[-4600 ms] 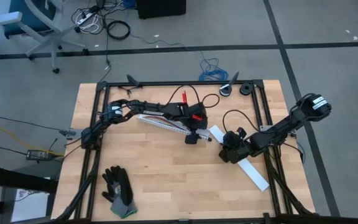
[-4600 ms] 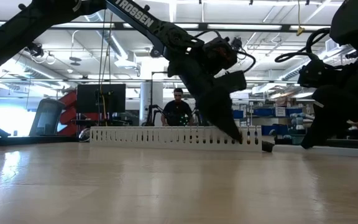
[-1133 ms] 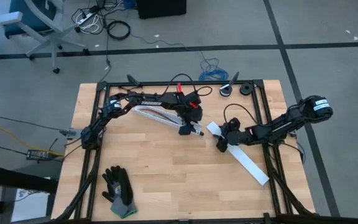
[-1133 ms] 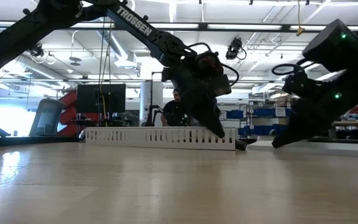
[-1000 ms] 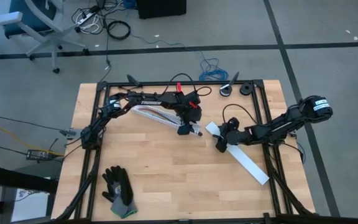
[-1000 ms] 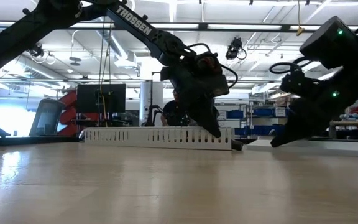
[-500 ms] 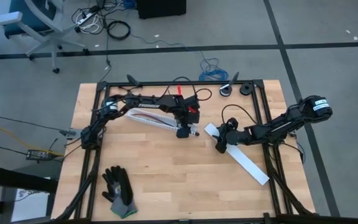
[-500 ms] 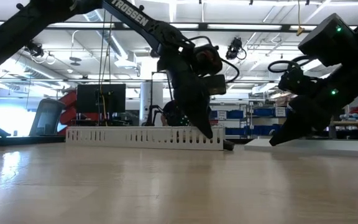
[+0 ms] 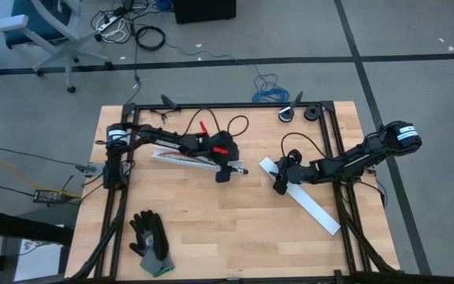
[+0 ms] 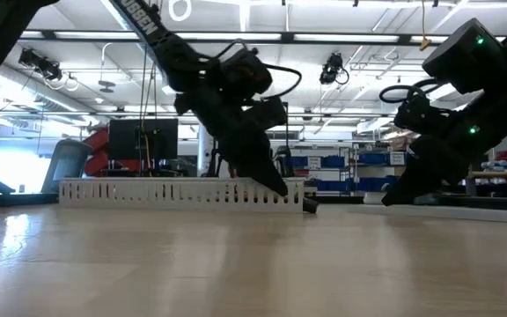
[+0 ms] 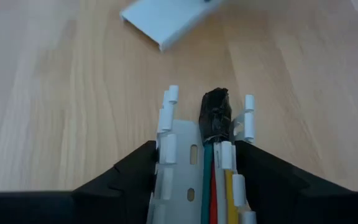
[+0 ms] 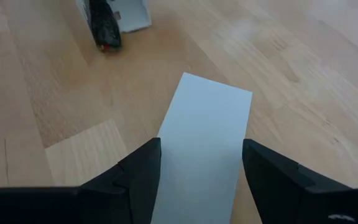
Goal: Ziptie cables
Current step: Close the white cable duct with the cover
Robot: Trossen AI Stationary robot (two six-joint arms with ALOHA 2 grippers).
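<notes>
A long white slotted strip (image 9: 187,158) lies on the table left of centre with the cables (image 11: 216,180) running inside it: green, red, yellow and white wires. Their tips are wrapped in a black lump (image 11: 216,115) at the strip's right end. My left gripper (image 9: 223,175) is shut on that end. To the right a flat white strip (image 9: 306,201) lies slanting on the table, and my right gripper (image 9: 278,185) is shut on its far left end. The ziptie is out of view. My left gripper pinches the slotted strip's two toothed side walls (image 11: 166,146) between its fingers, close to the strip's right end. The fingers slant down from the table's left and lie along the strip. The strip rests on the table. My right gripper has the flat strip's two long edges (image 12: 166,149) between its fingers, near the strip's far left end. The fingers slant down from the table's right and lie along the strip. The strip lies flat on the table.
A pair of black gloves (image 9: 150,241) lies at the near left. Two small black round parts (image 9: 299,113) sit at the far right corner. A black frame rail (image 9: 227,105) runs along the far edge. Bare wood shows in the near middle.
My left gripper has gone toward the table's left edge and a little nearer, tipping as it went. The slotted strip with the cables has slid leftward along the table with it. My right arm has moved a little toward the far edge.
</notes>
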